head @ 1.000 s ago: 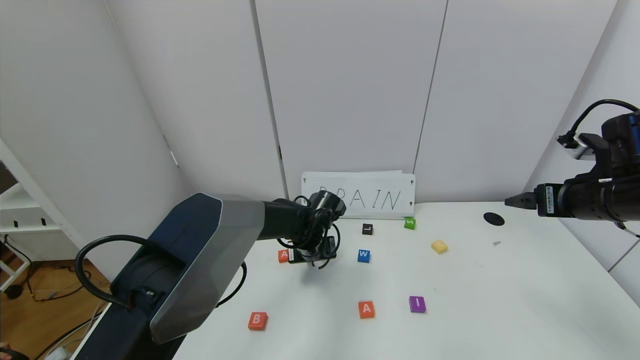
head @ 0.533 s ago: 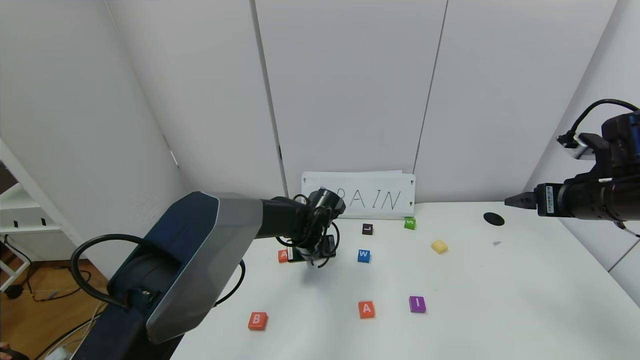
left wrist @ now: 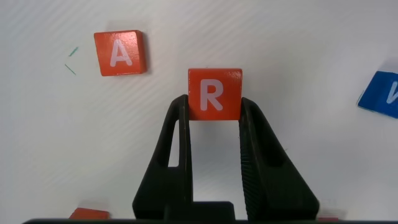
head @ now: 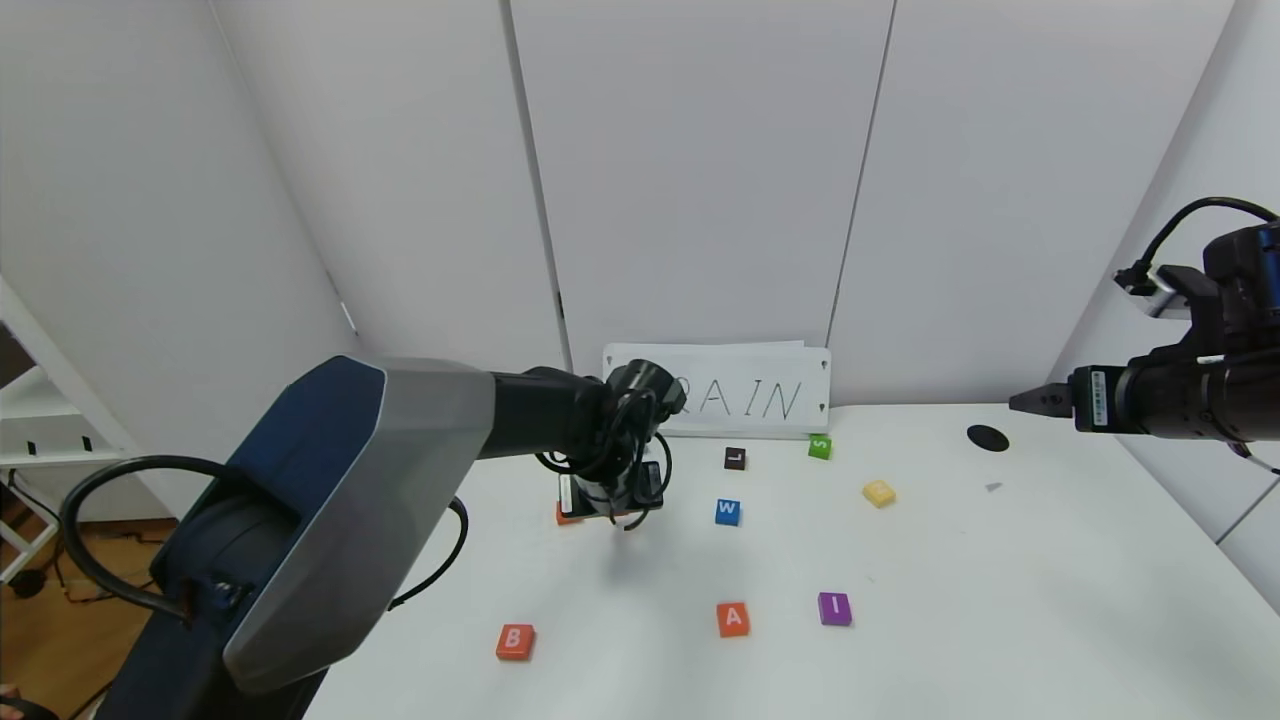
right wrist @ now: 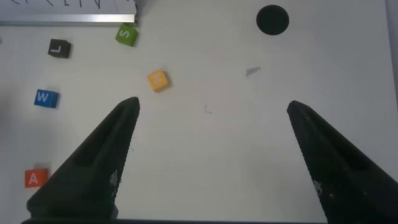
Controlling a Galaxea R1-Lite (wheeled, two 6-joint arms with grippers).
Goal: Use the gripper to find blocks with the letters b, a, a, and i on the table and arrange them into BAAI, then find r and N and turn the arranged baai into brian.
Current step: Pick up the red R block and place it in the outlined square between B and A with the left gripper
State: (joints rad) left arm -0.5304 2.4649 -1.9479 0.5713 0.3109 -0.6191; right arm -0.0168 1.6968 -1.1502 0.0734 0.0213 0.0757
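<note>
**Left gripper holds the R tile near the back-left of the tabletop**

The white tabletop (head: pixel 1000 600) carries a scatter of small square letter tiles, with a black round hole (head: pixel 987 437) near its back-right corner. A white sign (head: pixel 745 398) with handwritten letters stands along the back edge.

The left gripper (left wrist: pixel 214 109) reaches over the back-left part of the tabletop. Its two black fingers (left wrist: pixel 177 134) are closed against opposite sides of the orange-red R tile (left wrist: pixel 215 93), which lies flat between them, letter face up. Being square, the tile has no long axis; in the left wrist view the R reads upright, its foot toward the gripper body. An orange-red A tile (left wrist: pixel 120 52) lies near it, apart from it.

The right gripper (right wrist: pixel 211 152) hangs above the right edge of the tabletop, fingers spread wide with nothing between them.

Toward the front edge lie the orange-red B tile (head: pixel 515 641) at the left, a second orange-red A tile (head: pixel 733 619) mid-way, and the purple I tile (head: pixel 835 608) just to its right, all face up and apart. The yellow tile (head: pixel 879 492) sits toward the back right; its letter cannot be read. A blue W tile (head: pixel 727 512), a dark L tile (head: pixel 735 458) and a green S tile (head: pixel 820 447) lie between it and the left gripper.
</note>
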